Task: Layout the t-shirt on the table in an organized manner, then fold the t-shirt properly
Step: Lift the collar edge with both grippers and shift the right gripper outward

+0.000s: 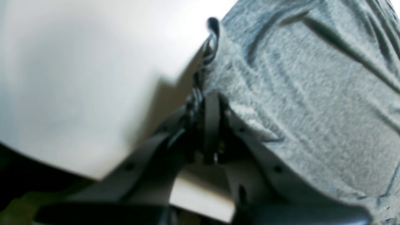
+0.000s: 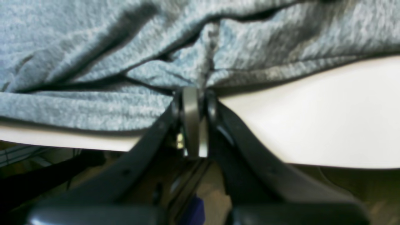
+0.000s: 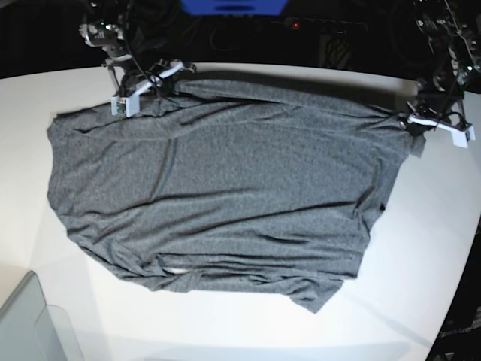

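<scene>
The dark heather-grey t-shirt point(image 3: 225, 195) lies spread and wrinkled across the white table point(image 3: 421, 263). Its far edge is pulled taut between my two grippers. At the back left of the base view, my right gripper point(image 3: 161, 79) is shut on the shirt's edge. The right wrist view shows the right gripper point(image 2: 192, 90) pinching a bunched fold of the t-shirt point(image 2: 93, 47) well above the table point(image 2: 312, 118). My left gripper point(image 3: 406, 119) is shut on the shirt's right corner. In the left wrist view, the left gripper point(image 1: 207, 93) clamps the hem of the t-shirt point(image 1: 312, 109) over the table point(image 1: 78, 78).
A translucent grey bin corner point(image 3: 30, 323) sits at the front left of the table. The table's curved edge runs down the right side. A blue object point(image 3: 233, 6) stands beyond the far edge, between the two arm bases.
</scene>
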